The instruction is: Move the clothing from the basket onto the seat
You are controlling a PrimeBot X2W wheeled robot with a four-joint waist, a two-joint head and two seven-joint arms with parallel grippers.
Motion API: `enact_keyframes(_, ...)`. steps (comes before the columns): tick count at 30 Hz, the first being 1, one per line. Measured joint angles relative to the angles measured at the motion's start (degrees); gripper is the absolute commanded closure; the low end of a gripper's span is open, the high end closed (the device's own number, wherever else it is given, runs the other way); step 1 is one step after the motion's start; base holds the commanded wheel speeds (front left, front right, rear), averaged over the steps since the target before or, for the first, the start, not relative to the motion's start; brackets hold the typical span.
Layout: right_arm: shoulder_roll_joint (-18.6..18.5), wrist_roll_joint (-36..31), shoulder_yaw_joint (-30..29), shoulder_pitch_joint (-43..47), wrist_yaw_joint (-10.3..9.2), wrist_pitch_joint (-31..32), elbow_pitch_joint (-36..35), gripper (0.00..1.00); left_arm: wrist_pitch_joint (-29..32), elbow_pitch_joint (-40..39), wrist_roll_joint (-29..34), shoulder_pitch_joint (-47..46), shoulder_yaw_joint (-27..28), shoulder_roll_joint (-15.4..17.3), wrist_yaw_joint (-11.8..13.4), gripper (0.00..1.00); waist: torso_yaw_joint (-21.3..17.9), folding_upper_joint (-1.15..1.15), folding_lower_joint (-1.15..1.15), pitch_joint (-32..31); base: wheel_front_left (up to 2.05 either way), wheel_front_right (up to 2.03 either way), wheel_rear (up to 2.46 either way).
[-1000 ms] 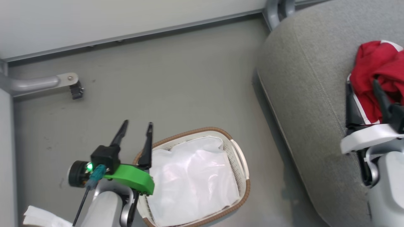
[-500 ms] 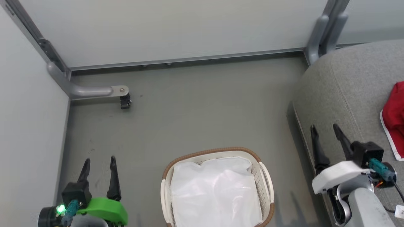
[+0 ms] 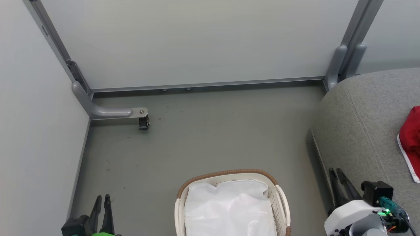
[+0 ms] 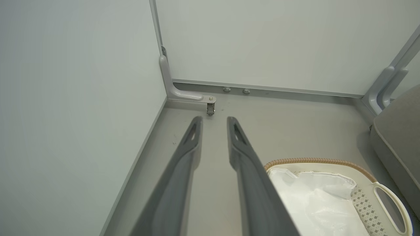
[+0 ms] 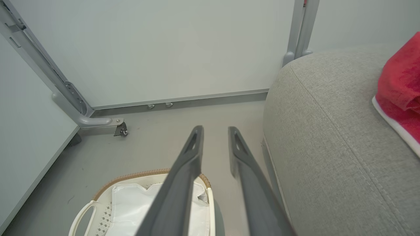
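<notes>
Black fingers of left gripper (image 3: 102,197) stand narrowly parted, holding nothing. Centre: basket (image 3: 229,172) on floor (image 3: 210,137), showing us white liner (image 3: 229,209) alone. Right gripper (image 3: 336,171), likewise narrowly parted and empty, sits beside seat (image 3: 364,124); red clothing (image 3: 411,141) lies on it. Risk, we judge: another dip into the basket snags the liner.

We see a grey floor (image 3: 210,137) carrying the basket (image 3: 226,173) at the bottom of the head view and the seat (image 3: 364,131) on the right, the two standing apart. A small black caster (image 3: 143,123) rests near the left wall. The clothing (image 3: 411,137) lies on the seat.
</notes>
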Motion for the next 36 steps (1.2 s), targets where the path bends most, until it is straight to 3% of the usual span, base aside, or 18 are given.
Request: enact_keyframes(36,0.3,32.7,-0.8,0.5,-0.01,8.6,-3.8,1.00,8.8,-2.7,-33.4,-2.0,1.6,-0.3,-0.6,1.00,0.1,0.00,0.00,-0.2,0.00,0.00,0.00)
